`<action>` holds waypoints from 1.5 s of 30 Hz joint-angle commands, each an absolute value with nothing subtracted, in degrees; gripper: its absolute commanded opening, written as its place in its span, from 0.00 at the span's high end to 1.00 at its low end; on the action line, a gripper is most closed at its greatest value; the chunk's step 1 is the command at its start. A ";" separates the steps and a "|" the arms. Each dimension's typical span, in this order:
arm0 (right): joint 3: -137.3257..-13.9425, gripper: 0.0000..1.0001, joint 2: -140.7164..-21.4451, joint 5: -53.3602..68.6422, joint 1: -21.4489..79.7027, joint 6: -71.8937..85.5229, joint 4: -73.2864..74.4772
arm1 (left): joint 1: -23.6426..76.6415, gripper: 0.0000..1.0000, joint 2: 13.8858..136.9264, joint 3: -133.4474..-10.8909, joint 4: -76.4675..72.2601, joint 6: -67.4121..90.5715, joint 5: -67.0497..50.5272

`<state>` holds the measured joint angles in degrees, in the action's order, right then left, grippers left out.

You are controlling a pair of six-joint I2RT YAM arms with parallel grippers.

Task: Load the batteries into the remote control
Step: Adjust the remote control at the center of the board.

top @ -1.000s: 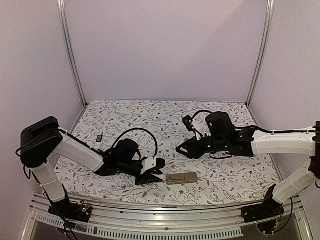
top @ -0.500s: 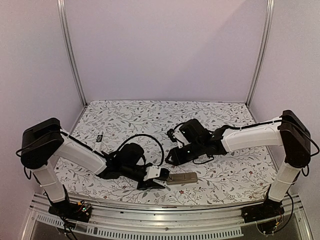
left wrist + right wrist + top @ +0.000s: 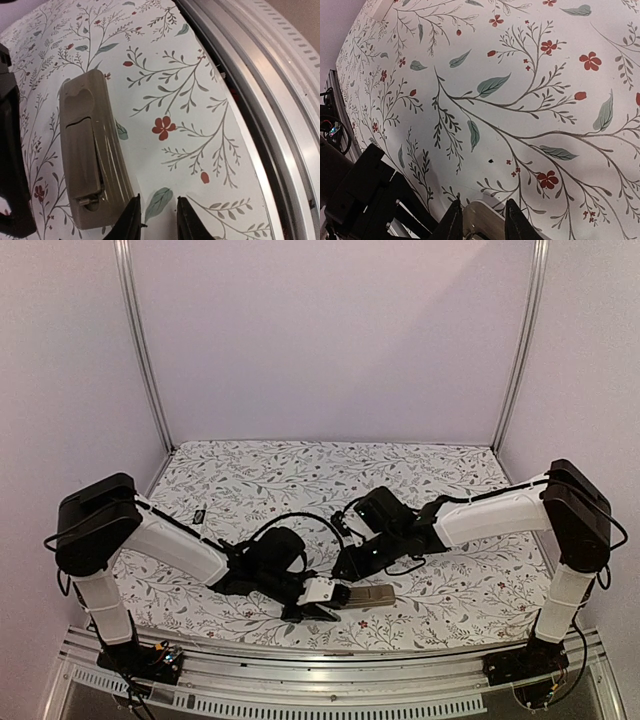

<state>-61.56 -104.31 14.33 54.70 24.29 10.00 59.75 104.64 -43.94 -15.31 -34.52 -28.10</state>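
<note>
barely any remote [image 3: 477,221] shows at the right tool [image 3: 484,202].

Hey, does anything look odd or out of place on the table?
Nothing spilled or damaged. The remote lies back up near the front edge of the cloth, battery cover seemingly on. One small dark object sits alone far to its left, too small to identify.

Floral tablecloth [image 3: 250,475]; plain lilac walls [image 3: 330,340]; aluminium corner posts [image 3: 141,350].
</note>
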 commanded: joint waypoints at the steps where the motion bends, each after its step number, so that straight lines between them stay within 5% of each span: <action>1: -62.68 0.72 -106.22 14.80 54.68 23.40 11.46 | 60.54 0.76 106.27 -46.20 -11.60 -36.08 -28.93; 32: -57.77 0.79 -102.62 9.98 48.65 25.55 14.89 | 59.43 0.78 106.26 -46.73 -10.27 -37.91 -22.49; 45: -51.02 0.92 -97.60 11.98 48.60 27.48 18.50 | 57.64 0.78 106.43 -46.22 -11.77 -36.41 -23.60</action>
